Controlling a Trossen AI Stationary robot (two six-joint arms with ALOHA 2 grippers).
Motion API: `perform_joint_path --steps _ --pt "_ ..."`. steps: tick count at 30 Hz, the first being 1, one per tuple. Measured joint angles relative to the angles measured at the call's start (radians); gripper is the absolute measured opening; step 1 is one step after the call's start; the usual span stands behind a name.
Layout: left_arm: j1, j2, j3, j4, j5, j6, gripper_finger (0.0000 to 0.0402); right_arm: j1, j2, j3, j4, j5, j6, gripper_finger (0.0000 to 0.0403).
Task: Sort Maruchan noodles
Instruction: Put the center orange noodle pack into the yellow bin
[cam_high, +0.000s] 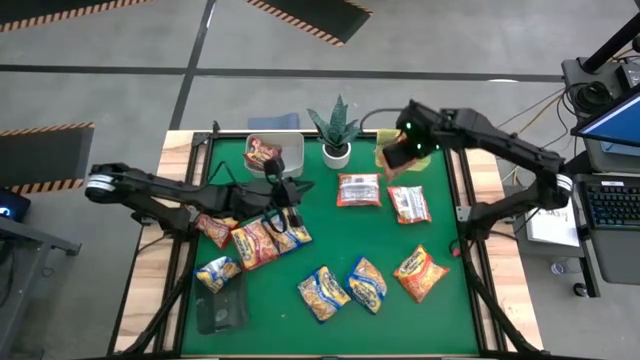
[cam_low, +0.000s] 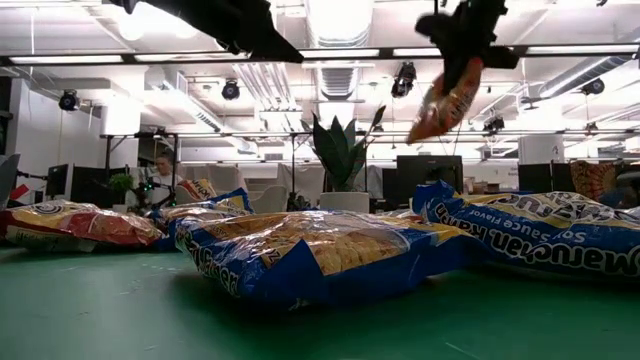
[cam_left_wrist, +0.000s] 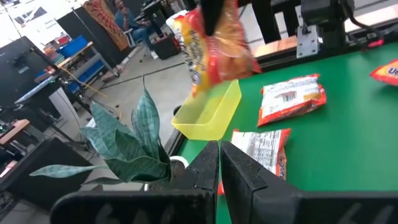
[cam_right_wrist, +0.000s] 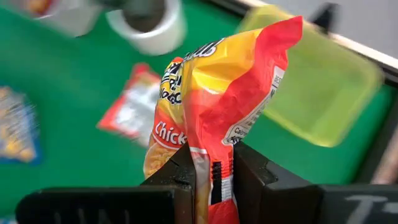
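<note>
My right gripper (cam_right_wrist: 211, 169) is shut on an orange-red Maruchan packet (cam_right_wrist: 211, 93), which hangs over the yellow bin (cam_high: 383, 152) at the table's far right. The same packet (cam_low: 447, 105) dangles high above the table in the low view. My left gripper (cam_left_wrist: 219, 163) is shut and empty, held level above the table's middle left (cam_high: 288, 195), pointing toward the plant (cam_high: 335, 128). Several other packets lie flat on the green mat: red-white ones (cam_high: 358, 189) (cam_high: 408, 203), blue-yellow ones (cam_high: 367, 284) (cam_high: 323, 292), an orange one (cam_high: 420, 273). My right gripper pinches the packet's crimped end seam (cam_right_wrist: 214, 158) between its two fingers (cam_right_wrist: 181, 174). The fingers slant down from above. The packet hangs below them, lifted clear of the table and tilted, over the yellow bin (cam_right_wrist: 323, 93).
A clear bin (cam_high: 270, 150) at the far left of the mat holds a red packet. A dark bin (cam_high: 222, 308) stands at the near left. More packets (cam_high: 255, 243) cluster under my left arm. The potted plant stands between the two far bins.
</note>
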Motion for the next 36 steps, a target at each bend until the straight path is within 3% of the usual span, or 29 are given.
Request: perform_joint_path --steps 9,14,19,25,36 --pt "0.0 0.004 0.0 -0.03 0.0 0.007 0.0 -0.275 0.123 0.005 -0.037 0.054 -0.077 0.0054" --pt "0.0 0.004 0.0 -0.036 0.0 0.007 0.0 -0.372 0.206 0.005 -0.037 0.053 -0.129 0.0054" --pt "0.0 0.005 0.0 -0.036 0.0 0.007 0.0 -0.413 0.256 0.005 -0.035 0.058 -0.158 0.0054" --pt "0.0 0.005 0.0 -0.036 0.0 0.007 0.0 -0.421 0.282 0.004 -0.036 0.188 -0.167 0.0054" --pt "0.0 0.005 0.0 -0.036 0.001 0.007 0.0 -0.42 0.33 0.0 -0.036 0.181 -0.152 0.0054"
